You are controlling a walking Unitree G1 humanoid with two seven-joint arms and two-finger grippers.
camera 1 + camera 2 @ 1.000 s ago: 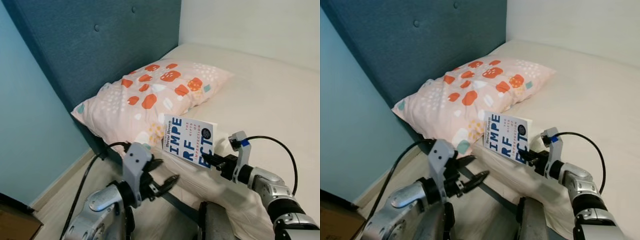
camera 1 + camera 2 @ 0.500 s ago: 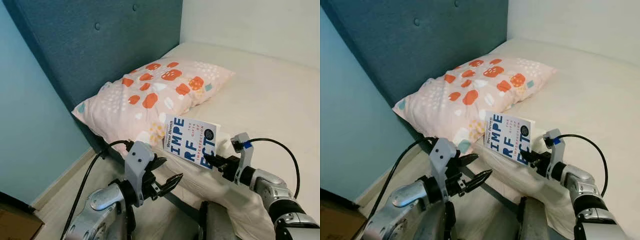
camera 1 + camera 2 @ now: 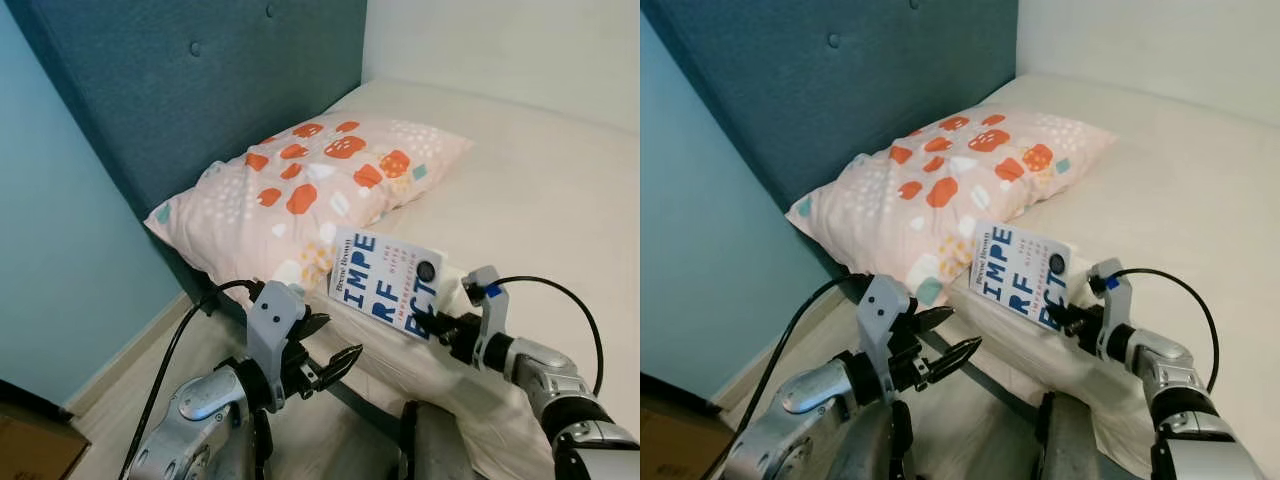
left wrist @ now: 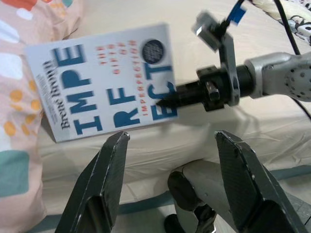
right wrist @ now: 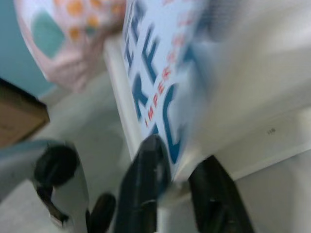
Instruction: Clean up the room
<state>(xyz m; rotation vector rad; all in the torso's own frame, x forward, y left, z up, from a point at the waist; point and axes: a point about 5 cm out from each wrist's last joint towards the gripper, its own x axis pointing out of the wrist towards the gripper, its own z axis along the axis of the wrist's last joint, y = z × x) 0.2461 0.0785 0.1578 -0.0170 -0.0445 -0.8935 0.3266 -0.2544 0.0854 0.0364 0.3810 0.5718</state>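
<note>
White paperback book (image 3: 385, 283), blue lettering "IMPE / RF / ECT", author line "Brené Brown", pinched at its lower corner by right gripper (image 3: 428, 326), held tilted just beside peach pillow with orange blotches (image 3: 300, 185). Left gripper (image 3: 338, 358) unclenched, holding nothing, below the pillow.

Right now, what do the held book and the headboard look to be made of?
Book, held by the right end effector: looks like a paperback, thin white card cover with a slight sheen. Headboard: teal woven fabric upholstery, matte, with button tufts; padding likely beneath.
</note>
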